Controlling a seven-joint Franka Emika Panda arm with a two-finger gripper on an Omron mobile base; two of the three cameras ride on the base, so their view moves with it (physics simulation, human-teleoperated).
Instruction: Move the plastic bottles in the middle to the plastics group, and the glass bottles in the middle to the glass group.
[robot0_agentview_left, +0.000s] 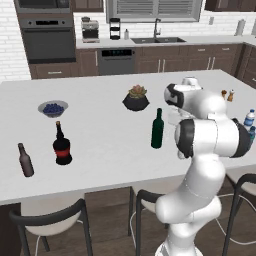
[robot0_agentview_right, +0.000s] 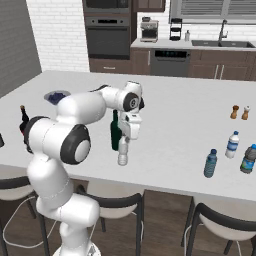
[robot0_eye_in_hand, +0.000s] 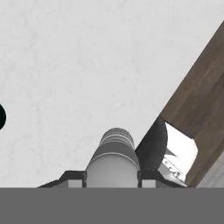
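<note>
Holding: gripper (robot0_agentview_right: 123, 150) is closed on the clear greyish bottle (robot0_agentview_right: 122, 157), jaws clamped on either side of its body in the hand view, base pointing down toward the bench (robot0_agentview_right: 170, 150).
Near edge: the held bottle hangs just over the front part of the bench, upright, apparently lifted clear; whether its base touches the surface I cannot tell.
Why held so: a side grip around the body keeps the bottle vertical for carrying, likely toward the plastics at the right.
Green glass bottle (robot0_agentview_left: 157, 129): stands mid-bench, just behind the gripper, still waiting for its move to the glass group.
Plastics side: blue-tinted bottle (robot0_agentview_right: 211, 163) stands near the front right; the whitish bottle with blue band (robot0_agentview_right: 232, 144) sits a little farther back, marking the target cluster.
Glass side: slim brown bottle (robot0_agentview_left: 25, 160) and black red-labelled bottle (robot0_agentview_left: 62, 145) stand together at the left, well apart from the plastics so the sorts stay distinct.
Farther back: bowl of blueberries (robot0_agentview_left: 53, 108), potted succulent (robot0_agentview_left: 136, 98), two brown shakers (robot0_agentview_right: 239, 112).
</note>
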